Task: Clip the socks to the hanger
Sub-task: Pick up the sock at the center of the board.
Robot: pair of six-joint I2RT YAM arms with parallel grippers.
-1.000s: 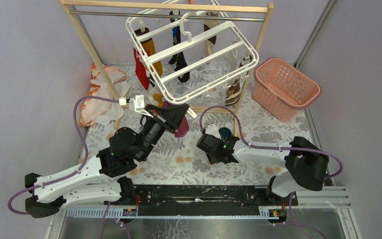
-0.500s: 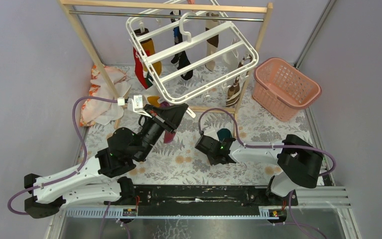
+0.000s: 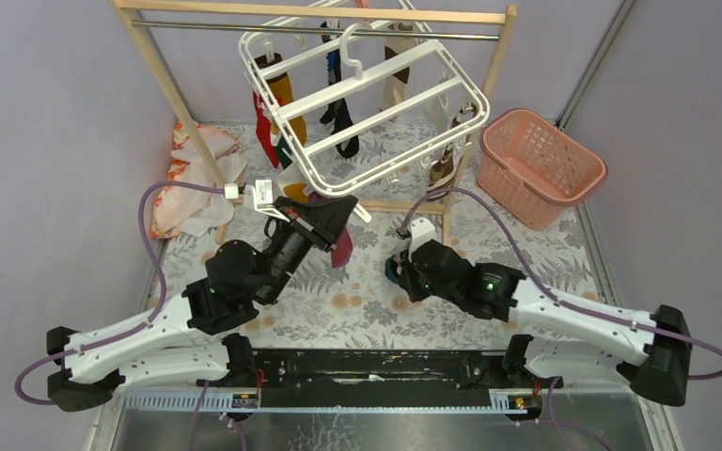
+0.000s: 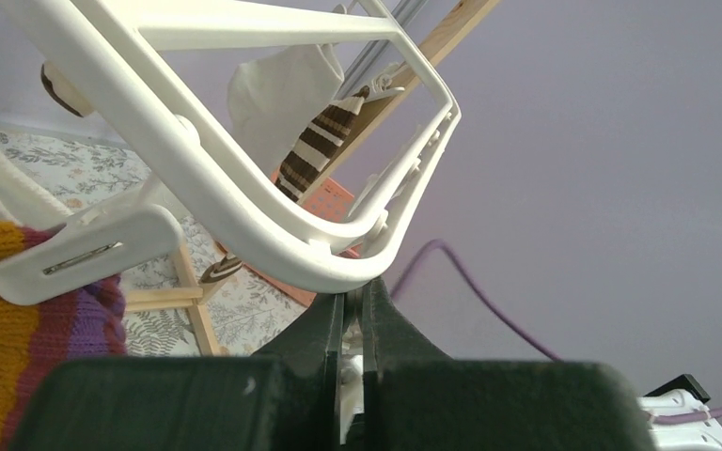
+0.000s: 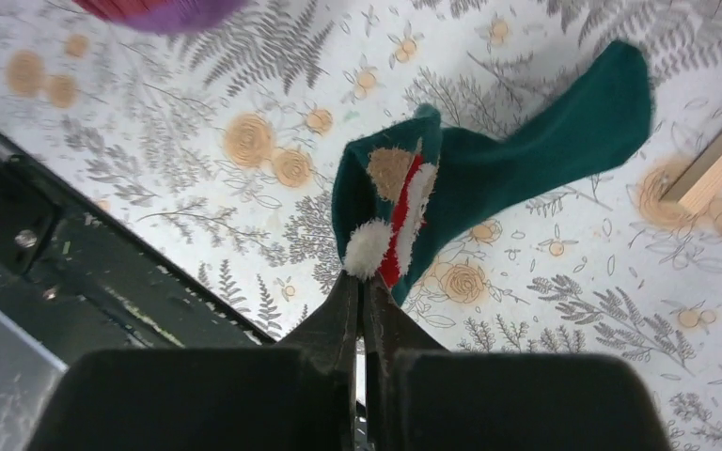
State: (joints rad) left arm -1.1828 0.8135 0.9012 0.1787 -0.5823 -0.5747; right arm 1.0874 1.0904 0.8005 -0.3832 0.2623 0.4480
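Pinching limp teal sock [image 5: 517, 160] by six-o'clock edge in clenched right pincer [image 5: 365, 280]. Steadying stiff hanger [image 4: 244, 221] with clenched left pincer [image 4: 357, 291].

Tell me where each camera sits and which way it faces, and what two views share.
Top external: above and behind the robot, looking down on the left pincer, right pincer, hanger and table.
Left wrist: on the left arm, looking up past its pincer, shut at the hanger's white frame.
Right wrist: on the right arm, looking down past its pincer, shut on the teal sock.
Shared: top and right wrist both show the teal sock.
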